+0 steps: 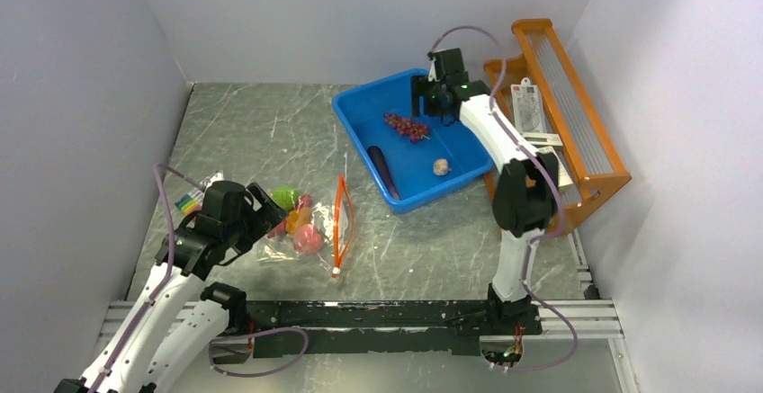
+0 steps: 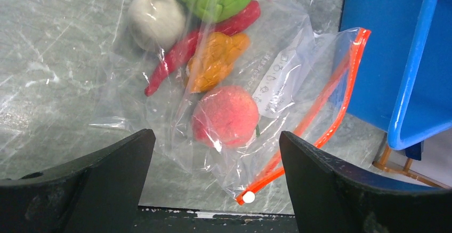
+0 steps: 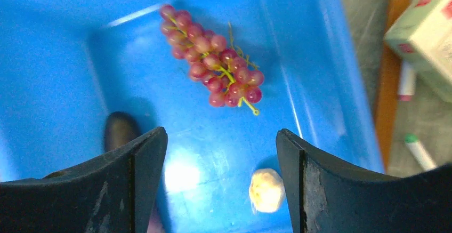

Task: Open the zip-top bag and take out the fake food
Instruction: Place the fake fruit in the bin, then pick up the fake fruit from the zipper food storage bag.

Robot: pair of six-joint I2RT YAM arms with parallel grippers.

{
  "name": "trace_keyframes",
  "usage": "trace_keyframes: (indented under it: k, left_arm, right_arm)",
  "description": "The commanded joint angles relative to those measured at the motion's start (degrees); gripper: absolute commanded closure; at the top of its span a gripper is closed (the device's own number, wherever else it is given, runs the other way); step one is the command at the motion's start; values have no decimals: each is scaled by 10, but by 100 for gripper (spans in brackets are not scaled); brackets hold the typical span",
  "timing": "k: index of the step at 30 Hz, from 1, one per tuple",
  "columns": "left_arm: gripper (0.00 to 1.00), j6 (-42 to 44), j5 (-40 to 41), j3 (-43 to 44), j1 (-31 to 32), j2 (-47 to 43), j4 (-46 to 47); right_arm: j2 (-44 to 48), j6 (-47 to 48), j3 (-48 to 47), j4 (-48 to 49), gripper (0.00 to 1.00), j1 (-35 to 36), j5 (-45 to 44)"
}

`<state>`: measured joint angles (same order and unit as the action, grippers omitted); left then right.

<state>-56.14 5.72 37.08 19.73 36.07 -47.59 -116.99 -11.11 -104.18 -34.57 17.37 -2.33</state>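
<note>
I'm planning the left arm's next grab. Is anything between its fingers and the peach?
Only the clear plastic of the zip-top bag: the peach lies inside, under the film. Nothing else visible sits between the open left fingers and it. The orange piece lies just beyond.

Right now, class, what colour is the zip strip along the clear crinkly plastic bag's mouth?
Red-orange zip strip, best seen in the left wrist view.

Left end effector [image 2: 216, 137] jaws apart, right end effector [image 3: 221, 133] likewise, both angled downward
</note>
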Motion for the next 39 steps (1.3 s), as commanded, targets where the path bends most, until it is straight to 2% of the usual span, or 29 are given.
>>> trace_keyframes:
  k: [1,3,5,9,12,16,21,23,25,28,30,31,32,34,36,39]
  left_arm:
    - [0,24,6,24,2,8,-1]
    - [0,25,-1,21,2,5,4]
    - [0,30,-5,19,2,-2,8]
    - [0,30,-7,18,2,-14,10]
    - [0,28,-8,15,2,-18,13]
    - [1,44,-33,11,2,-16,27]
    - [1,50,-15,19,2,-8,21]
    - [1,64,2,32,2,3,18]
    - [1,86,26,61,2,25,14]
    - [1,128,73,108,2,84,0]
    - [1,159,98,131,1,129,-2]
    - [1,180,105,141,1,146,5]
    - [1,197,109,149,-2,161,11]
    - [1,224,111,160,-18,174,32]
    - [1,254,90,154,-57,176,66]
    - [1,280,41,146,-138,207,78]
  right_arm:
    - [120,-9,55,66,23,0,29]
    - [177,-22,113,108,15,0,42]
    - [237,-41,184,169,1,-2,58]
    - [326,-71,310,277,0,-7,98]
    - [364,-144,357,303,0,-8,87]
    - [390,-186,402,353,0,-13,236]
    - [402,-290,482,501,1,-9,421]
    - [392,-301,477,498,1,3,473]
    - [393,-262,445,431,1,28,454]
    - [412,-182,430,351,1,95,369]
    - [428,-142,421,306,1,149,281]
    - [441,-139,424,289,1,175,202]
    - [460,-139,441,297,1,203,143]
    - [501,-135,490,339,1,250,85]
    - [532,-152,522,360,2,278,54]
    - [548,-170,541,339,7,305,43]
